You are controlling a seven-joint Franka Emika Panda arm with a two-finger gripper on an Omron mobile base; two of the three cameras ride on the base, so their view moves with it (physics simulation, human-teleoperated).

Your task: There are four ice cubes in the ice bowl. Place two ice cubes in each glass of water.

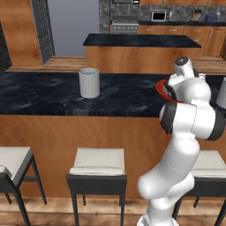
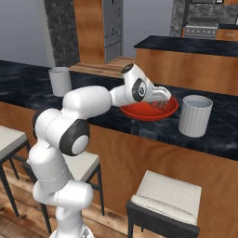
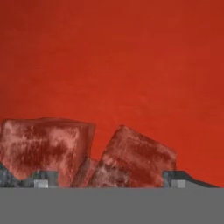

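The ice bowl [image 2: 139, 113], glossy red, sits on the dark counter between two ribbed pale glasses of water [image 2: 195, 115] [image 2: 60, 81]. My gripper [image 2: 160, 100] reaches down into the bowl. In the hand view the bowl's red floor [image 3: 113, 65] lies close ahead, and two reddish translucent ice cubes [image 3: 43, 151] [image 3: 135, 159] rest side by side on it. My gripper [image 3: 109, 181] stands open with its fingertips [image 3: 43, 181] wide apart, the right one at the right cube's outer side, the left one in front of the left cube. Whether they touch the cubes I cannot tell. From the left base view the arm hides most of the bowl [image 1: 161, 88].
The counter [image 1: 44, 95] is dark marble with a wooden front. Stools [image 1: 98, 165] stand below it by the robot's base. One glass [image 1: 89, 82] stands well left of the bowl, the other [image 1: 222, 93] at the right edge. A kitchen island [image 1: 141, 42] lies behind.
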